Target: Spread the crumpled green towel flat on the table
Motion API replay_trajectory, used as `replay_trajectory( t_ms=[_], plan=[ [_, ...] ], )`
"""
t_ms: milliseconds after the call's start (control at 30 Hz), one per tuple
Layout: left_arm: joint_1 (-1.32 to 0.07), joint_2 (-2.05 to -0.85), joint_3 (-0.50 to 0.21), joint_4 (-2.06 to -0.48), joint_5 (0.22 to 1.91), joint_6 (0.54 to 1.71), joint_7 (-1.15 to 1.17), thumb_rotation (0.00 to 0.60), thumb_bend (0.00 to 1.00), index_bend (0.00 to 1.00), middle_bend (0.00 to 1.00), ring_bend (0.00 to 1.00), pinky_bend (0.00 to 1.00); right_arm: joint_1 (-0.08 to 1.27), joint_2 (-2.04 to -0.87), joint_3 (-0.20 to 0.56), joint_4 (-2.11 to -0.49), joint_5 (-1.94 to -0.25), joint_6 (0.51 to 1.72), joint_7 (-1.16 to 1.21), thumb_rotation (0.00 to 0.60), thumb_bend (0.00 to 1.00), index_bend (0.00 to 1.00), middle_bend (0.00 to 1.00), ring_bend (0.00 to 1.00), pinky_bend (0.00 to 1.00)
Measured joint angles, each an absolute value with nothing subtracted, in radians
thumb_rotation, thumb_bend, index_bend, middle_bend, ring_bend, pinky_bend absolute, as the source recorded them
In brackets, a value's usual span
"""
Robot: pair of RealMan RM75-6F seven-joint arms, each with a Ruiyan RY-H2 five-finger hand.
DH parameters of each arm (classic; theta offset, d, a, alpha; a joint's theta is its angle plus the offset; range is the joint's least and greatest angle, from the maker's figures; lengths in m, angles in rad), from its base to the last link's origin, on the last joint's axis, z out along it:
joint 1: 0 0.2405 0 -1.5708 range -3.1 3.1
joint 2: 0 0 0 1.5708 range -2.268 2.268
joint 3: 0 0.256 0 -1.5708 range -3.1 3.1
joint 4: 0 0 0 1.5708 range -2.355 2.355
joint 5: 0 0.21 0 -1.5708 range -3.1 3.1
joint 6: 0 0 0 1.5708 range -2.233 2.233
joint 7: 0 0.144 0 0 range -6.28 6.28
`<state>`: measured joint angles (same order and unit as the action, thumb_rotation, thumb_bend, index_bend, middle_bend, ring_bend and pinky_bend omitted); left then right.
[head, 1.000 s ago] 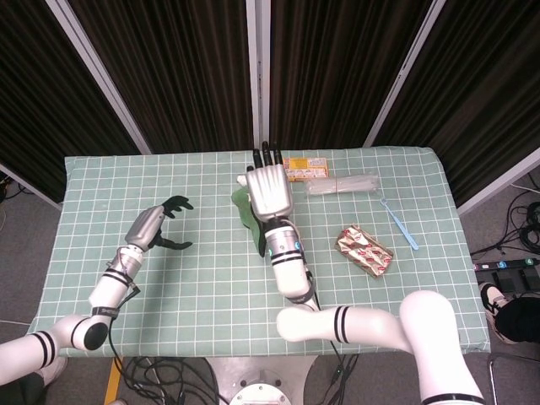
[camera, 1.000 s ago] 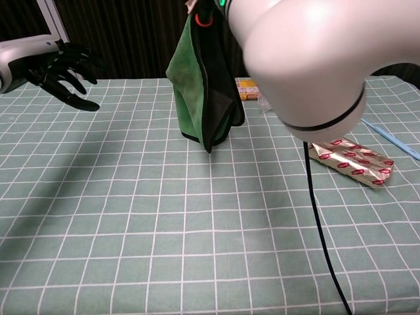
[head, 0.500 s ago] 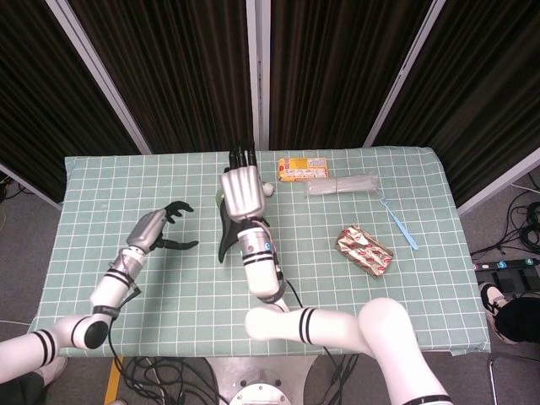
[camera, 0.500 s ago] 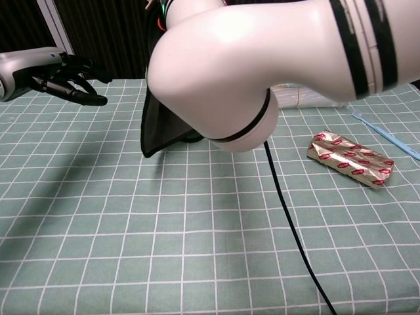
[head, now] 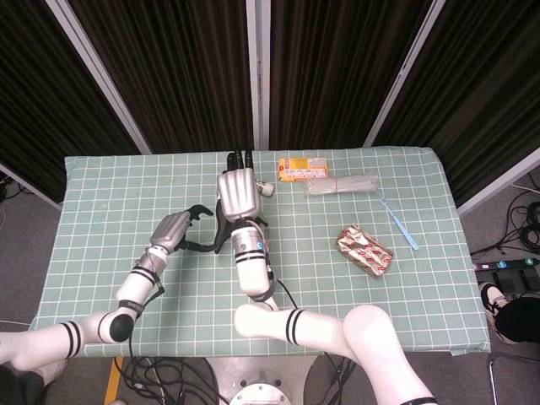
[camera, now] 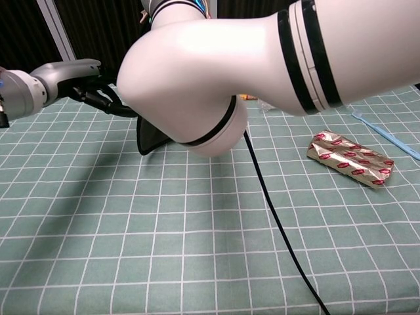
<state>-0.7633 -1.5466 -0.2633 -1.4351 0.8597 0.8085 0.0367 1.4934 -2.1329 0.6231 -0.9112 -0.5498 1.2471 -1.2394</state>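
My right hand (head: 238, 192) is raised over the middle of the table, back toward the head camera, and holds the green towel hanging beneath it. In the head view only a dark sliver of the towel (head: 221, 229) shows beside the wrist. In the chest view the right arm (camera: 216, 72) fills the centre and hides most of the cloth, so only the towel's dark lower corner (camera: 149, 138) shows, hanging near the table. My left hand (head: 181, 228) reaches in from the left with fingers spread, tips at the towel's edge. The left hand (camera: 85, 88) has its fingertips hidden behind the right arm.
A yellow box (head: 302, 169) and a clear plastic packet (head: 342, 184) lie at the back. A gold-and-red snack packet (head: 364, 251) and a blue toothbrush (head: 398, 224) lie to the right. The checked green tablecloth (camera: 197, 249) covers the table.
My right hand has carried the hanging towel leftward, and its arm now blocks the chest view. The left hand has moved right, up to the towel's edge.
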Motion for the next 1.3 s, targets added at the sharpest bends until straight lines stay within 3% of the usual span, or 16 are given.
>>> replay_trajectory(
  t_ms=[167,333,600,733,967,1300],
  plan=[
    [-0.802,-1.601,-0.275,-1.421,0.765,0.839,0.118,0.387,0.00,0.30,0.28,0.29,0.35,1.482,-2.115,0.631,-0.944,-0.550,1.243,-1.230,0.429,0.49,0.65,0.17,0.03,0.09],
    [-0.820,-1.653,-0.283,-1.386,0.713,0.875,0.151,0.426,0.02,0.33,0.28,0.29,0.35,1.462,-2.092,0.632,-1.004,-0.551,1.255,-1.227,0.435,0.49,0.65,0.17,0.02,0.09],
    [-0.799,-1.690,-0.305,-1.351,0.704,0.887,0.090,0.533,0.23,0.58,0.34,0.30,0.35,1.420,-2.052,0.630,-1.118,-0.540,1.281,-1.218,0.431,0.49,0.65,0.16,0.02,0.09],
    [-0.781,-1.699,-0.309,-1.338,0.743,0.905,0.057,0.600,0.32,0.69,0.44,0.40,0.35,1.391,-2.026,0.621,-1.179,-0.537,1.293,-1.208,0.433,0.49,0.65,0.16,0.02,0.09],
    [-0.752,-1.701,-0.307,-1.344,0.831,0.913,-0.010,0.600,0.41,0.84,0.54,0.40,0.35,1.325,-1.974,0.611,-1.312,-0.525,1.300,-1.152,0.432,0.49,0.65,0.16,0.01,0.09],
    [-0.710,-1.575,-0.279,-1.436,0.968,0.899,-0.063,0.600,0.42,0.85,0.54,0.40,0.35,1.203,-1.841,0.541,-1.519,-0.572,1.305,-1.042,0.432,0.49,0.64,0.16,0.01,0.09]
  ],
)
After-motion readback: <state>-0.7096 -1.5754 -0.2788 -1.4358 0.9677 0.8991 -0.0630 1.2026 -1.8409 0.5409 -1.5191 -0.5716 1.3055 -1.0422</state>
